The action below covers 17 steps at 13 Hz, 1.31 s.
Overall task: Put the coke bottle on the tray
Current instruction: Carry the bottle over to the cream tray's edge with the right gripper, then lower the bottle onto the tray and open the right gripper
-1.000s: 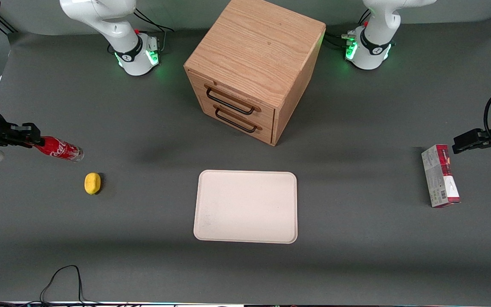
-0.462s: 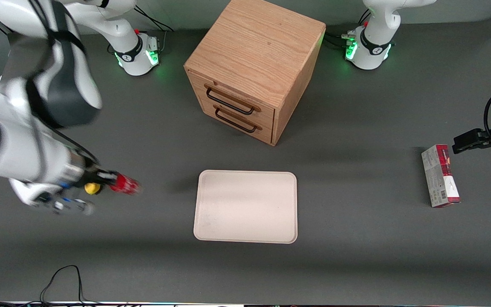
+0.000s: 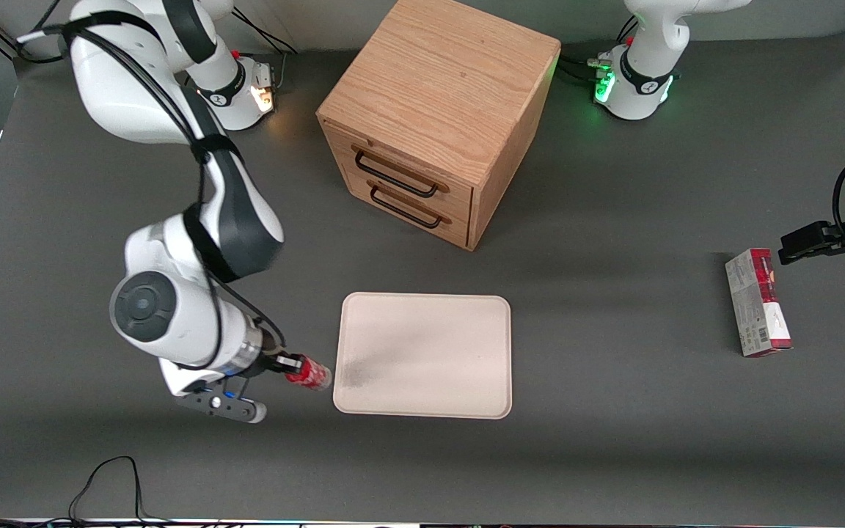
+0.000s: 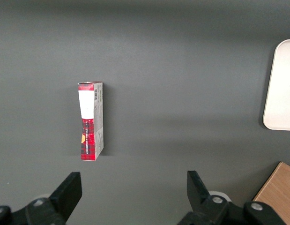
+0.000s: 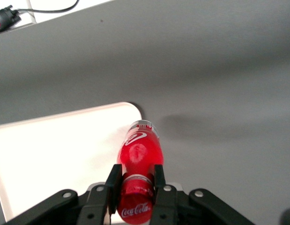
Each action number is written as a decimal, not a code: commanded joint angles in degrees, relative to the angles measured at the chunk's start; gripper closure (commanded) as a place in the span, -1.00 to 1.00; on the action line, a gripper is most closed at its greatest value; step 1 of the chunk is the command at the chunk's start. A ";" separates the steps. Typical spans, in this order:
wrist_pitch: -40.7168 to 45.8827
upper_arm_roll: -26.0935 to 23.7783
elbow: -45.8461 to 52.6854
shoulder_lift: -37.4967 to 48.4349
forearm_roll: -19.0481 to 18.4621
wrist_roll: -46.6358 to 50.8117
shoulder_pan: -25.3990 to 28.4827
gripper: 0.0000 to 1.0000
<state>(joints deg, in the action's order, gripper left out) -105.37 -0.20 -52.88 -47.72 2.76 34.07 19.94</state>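
My right gripper (image 3: 292, 364) is shut on the red coke bottle (image 3: 310, 373) at its cap end and holds it upright, clear base pointing down. The bottle hangs just beside the near corner of the cream tray (image 3: 422, 355), on the working arm's side. In the right wrist view the gripper (image 5: 135, 185) has its black fingers (image 5: 113, 183) clamped on the bottle's neck, and the bottle (image 5: 137, 154) reaches over the rounded corner of the tray (image 5: 51, 150).
A wooden two-drawer cabinet (image 3: 433, 117) stands farther from the front camera than the tray. A red-and-white carton box (image 3: 758, 302) lies toward the parked arm's end; it also shows in the left wrist view (image 4: 91, 120). A black cable (image 3: 103, 484) lies at the near table edge.
My right arm has swung in from the working arm's end with the bottle, coming nearer the front camera and up to the tray's corner. The yellow lemon is now hidden by the arm.
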 commanded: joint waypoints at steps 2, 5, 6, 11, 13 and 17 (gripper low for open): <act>-1.77 0.47 3.75 -4.40 0.31 2.93 2.81 1.00; -3.35 0.38 3.75 -5.98 -1.53 3.54 3.78 1.00; -3.35 0.47 3.75 -6.25 -1.62 3.54 4.05 1.00; -3.35 0.29 3.66 -6.60 -2.59 3.63 4.14 1.00; -3.44 0.29 3.66 -6.69 -2.59 3.63 4.14 1.00; -4.22 0.29 3.40 -6.77 -2.59 3.63 4.14 -0.90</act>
<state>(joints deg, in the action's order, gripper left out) -109.17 -0.22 -52.06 -53.22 1.19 35.90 23.48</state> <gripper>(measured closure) 0.634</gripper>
